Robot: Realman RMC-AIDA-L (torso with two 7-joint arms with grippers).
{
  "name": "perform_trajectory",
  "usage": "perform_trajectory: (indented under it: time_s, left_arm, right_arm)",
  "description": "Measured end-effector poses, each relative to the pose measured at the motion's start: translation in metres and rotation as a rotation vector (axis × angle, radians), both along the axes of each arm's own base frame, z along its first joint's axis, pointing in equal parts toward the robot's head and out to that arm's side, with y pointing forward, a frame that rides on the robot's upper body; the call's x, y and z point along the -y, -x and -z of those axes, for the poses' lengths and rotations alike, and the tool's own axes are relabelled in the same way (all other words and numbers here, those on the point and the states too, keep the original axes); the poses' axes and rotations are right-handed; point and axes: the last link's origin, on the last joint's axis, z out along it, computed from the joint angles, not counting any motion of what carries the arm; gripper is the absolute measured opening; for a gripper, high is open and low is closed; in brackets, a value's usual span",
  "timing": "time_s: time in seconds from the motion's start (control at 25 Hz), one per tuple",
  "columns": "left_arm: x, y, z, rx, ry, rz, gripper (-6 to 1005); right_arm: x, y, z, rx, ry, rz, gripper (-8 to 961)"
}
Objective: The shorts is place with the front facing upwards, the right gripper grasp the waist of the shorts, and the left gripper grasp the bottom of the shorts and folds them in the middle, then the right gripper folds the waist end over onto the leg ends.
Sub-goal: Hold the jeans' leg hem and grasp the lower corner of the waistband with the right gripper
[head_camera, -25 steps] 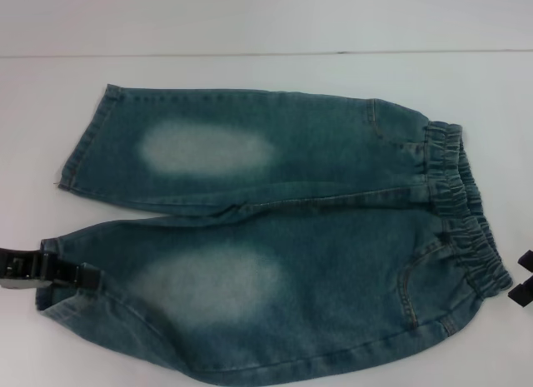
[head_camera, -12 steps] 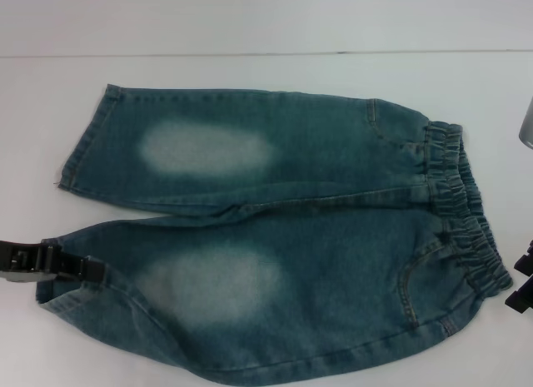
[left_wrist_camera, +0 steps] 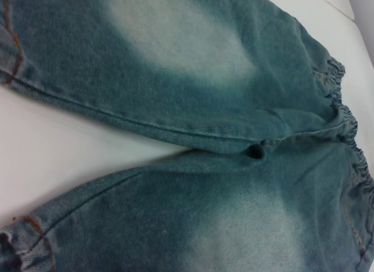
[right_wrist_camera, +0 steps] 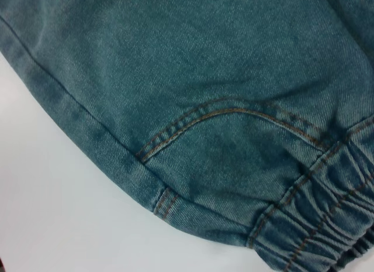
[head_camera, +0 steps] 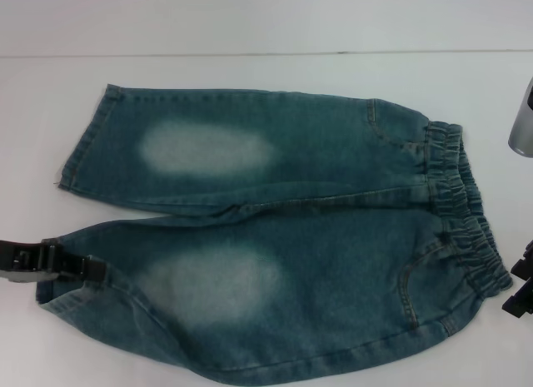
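The blue-green denim shorts are a mottled teal, darker along the seams and between the legs, with a pale, whitish faded oval patch on the far leg and a second pale oval on the near leg. Orange-brown double stitching curves along the pocket edge and runs through the puckered blue-green waistband on the right. The table is plain white. The left pincer is black with grey metal parts; the right pincer is black.
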Motion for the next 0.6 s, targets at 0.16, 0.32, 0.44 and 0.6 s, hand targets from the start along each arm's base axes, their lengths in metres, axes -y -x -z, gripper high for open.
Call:
perform_trajectory:
  time_s: [0.16, 0.32, 0.44, 0.6]
  left_arm:
    - [-0.0002, -0.0003, 0.0005, 0.002, 0.001, 0.000, 29]
    - [-0.0008, -0.0009, 0.0005, 0.002, 0.001, 0.002, 29]
    - [-0.0014, -0.0014, 0.0005, 0.002, 0.001, 0.003, 29]
    - [-0.0023, -0.0021, 0.0004, 0.001, 0.000, 0.006, 29]
  right_arm:
    - [-0.0015, -0.0001, 0.0009, 0.007, -0.006, -0.007, 729]
    - [-0.0023, 0.0009, 0.0044, 0.021, -0.003, -0.016, 729]
    - [-0.0020, 0.0016, 0.0073, 0.023, 0.002, -0.021, 730]
    - [-0.0027, 0.0026, 0.0096, 0.022, 0.003, -0.023, 730]
